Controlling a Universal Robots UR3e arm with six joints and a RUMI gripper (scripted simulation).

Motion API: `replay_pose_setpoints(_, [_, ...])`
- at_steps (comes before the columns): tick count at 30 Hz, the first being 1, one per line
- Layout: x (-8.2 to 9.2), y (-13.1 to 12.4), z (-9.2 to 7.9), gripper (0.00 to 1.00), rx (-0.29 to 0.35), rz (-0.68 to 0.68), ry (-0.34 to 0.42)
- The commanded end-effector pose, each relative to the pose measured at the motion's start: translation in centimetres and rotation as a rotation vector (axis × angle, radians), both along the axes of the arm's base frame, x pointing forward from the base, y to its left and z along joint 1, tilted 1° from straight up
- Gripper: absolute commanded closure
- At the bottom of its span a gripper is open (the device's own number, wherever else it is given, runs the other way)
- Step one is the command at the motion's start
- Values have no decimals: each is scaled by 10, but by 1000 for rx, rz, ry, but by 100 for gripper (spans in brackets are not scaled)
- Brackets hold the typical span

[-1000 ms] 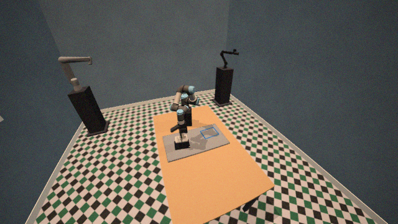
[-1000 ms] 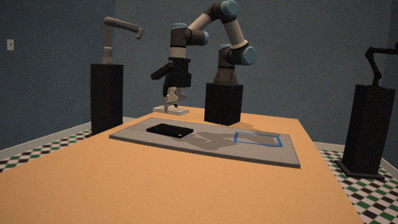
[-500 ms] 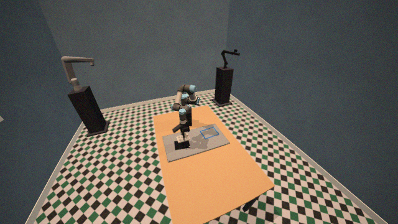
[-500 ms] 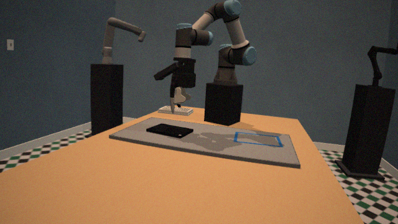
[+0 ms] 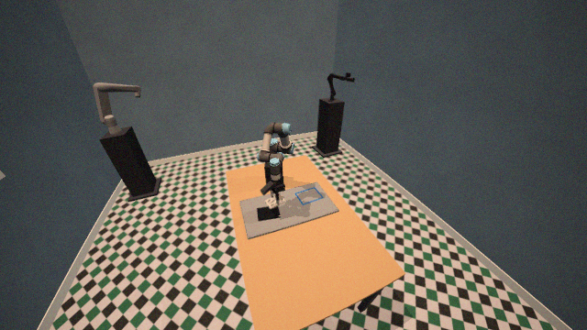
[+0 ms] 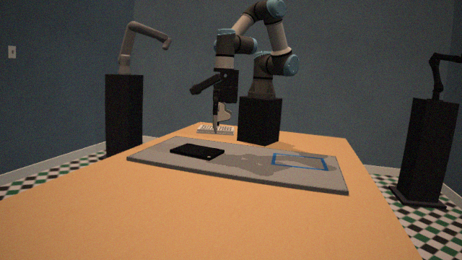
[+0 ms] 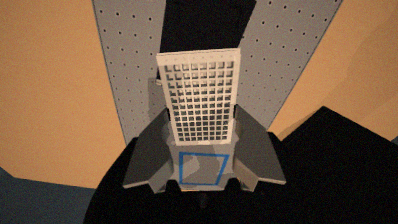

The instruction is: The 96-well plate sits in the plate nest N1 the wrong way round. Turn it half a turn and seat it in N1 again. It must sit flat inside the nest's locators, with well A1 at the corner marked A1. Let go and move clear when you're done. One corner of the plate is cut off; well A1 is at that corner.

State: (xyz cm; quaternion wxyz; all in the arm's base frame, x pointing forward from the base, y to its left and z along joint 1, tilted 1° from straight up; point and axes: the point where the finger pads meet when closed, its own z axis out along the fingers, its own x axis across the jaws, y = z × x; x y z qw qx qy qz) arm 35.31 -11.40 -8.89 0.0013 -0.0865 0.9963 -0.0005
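Note:
My gripper (image 5: 271, 197) (image 6: 216, 126) (image 7: 201, 106) is shut on the white 96-well plate (image 5: 273, 202) (image 6: 207, 128) (image 7: 200, 85), gripping it by its two long sides. The plate hangs level in the air, above and just behind the black plate nest N1 (image 5: 267, 214) (image 6: 196, 151) (image 7: 205, 25). The nest lies bare on the left part of the grey perforated board (image 5: 316, 214) (image 6: 151, 157) (image 7: 125, 60). I cannot make out the plate's cut corner or the A1 mark.
A blue rectangle outline (image 5: 298, 198) (image 6: 299, 167) (image 7: 205, 154) is marked on the right part of the board. The board lies on an orange table (image 6: 180, 217). My arm's black pedestal (image 6: 259, 119) stands behind the board. Two other pedestals (image 6: 123, 108) (image 6: 426, 144) with arms stand on the floor.

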Motion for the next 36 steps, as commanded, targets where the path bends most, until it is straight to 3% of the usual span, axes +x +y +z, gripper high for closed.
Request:
replay_pose_setpoints(1, [-2,26,0,100,-6,7,-16])
replay_pose_setpoints(36, [-16,128,-4,100,-7,7,-15])
